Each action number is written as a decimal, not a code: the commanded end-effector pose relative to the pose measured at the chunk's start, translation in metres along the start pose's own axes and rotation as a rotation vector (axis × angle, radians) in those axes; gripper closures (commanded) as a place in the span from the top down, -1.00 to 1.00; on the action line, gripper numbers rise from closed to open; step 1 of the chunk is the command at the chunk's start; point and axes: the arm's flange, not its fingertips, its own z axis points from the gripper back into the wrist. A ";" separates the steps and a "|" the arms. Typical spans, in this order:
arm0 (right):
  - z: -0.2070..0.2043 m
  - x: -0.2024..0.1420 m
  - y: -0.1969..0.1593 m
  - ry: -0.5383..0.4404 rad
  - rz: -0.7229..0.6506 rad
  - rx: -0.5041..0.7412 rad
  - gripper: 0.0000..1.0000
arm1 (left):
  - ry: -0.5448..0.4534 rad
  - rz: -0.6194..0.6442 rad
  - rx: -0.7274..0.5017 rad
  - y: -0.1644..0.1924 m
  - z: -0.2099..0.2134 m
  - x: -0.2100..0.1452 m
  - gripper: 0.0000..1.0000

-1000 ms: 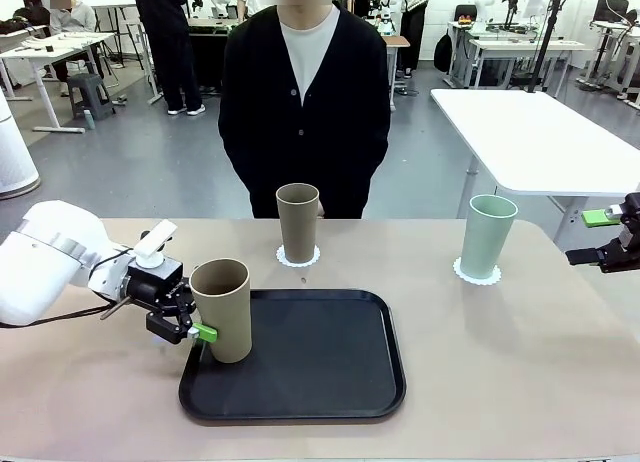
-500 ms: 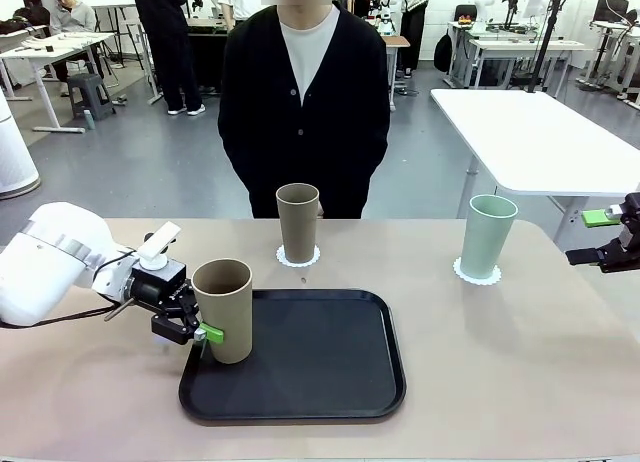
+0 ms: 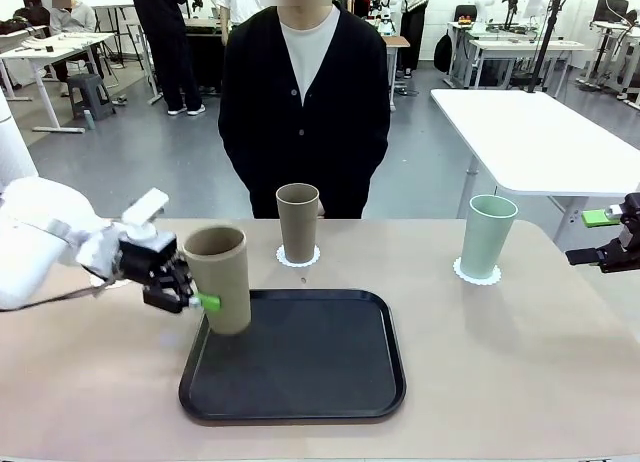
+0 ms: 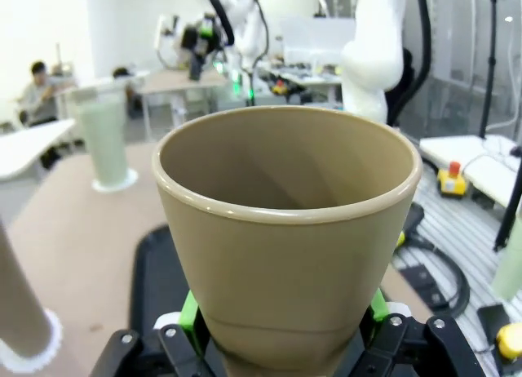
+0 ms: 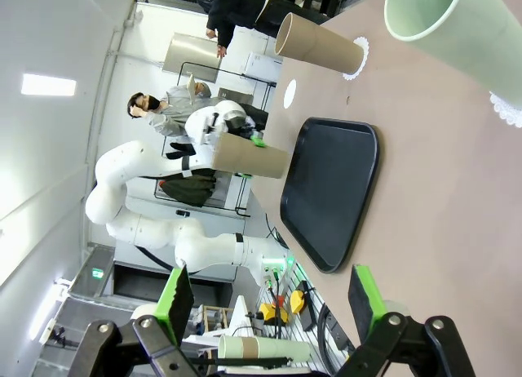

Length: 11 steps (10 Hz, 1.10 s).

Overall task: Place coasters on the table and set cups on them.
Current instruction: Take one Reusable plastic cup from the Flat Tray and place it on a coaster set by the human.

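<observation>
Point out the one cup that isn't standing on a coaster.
The tan cup gripped by the left gripper, lifted over the black tray's left edge. The other tan cup and the mint cup each stand on a white doily.

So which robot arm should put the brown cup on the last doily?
Left. Its gripper already holds the tan-brown tumbler, lifted near the empty white lacy doily. The right gripper sits open far away.

L cup (image 3: 220,278) above tray (image 3: 330,382) edge; two cups prob. on coasters (image 3: 298,258) behind.
</observation>
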 end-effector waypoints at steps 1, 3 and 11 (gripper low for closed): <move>0.000 0.002 0.000 0.001 0.001 -0.002 1.00 | -0.023 0.008 0.081 -0.024 0.017 0.072 0.10; 0.000 0.002 0.000 0.001 0.001 -0.002 1.00 | -0.007 0.030 0.086 -0.039 0.032 0.121 0.10; 0.000 0.002 0.000 0.001 0.001 -0.002 1.00 | 0.006 0.023 0.098 -0.042 0.039 0.142 0.70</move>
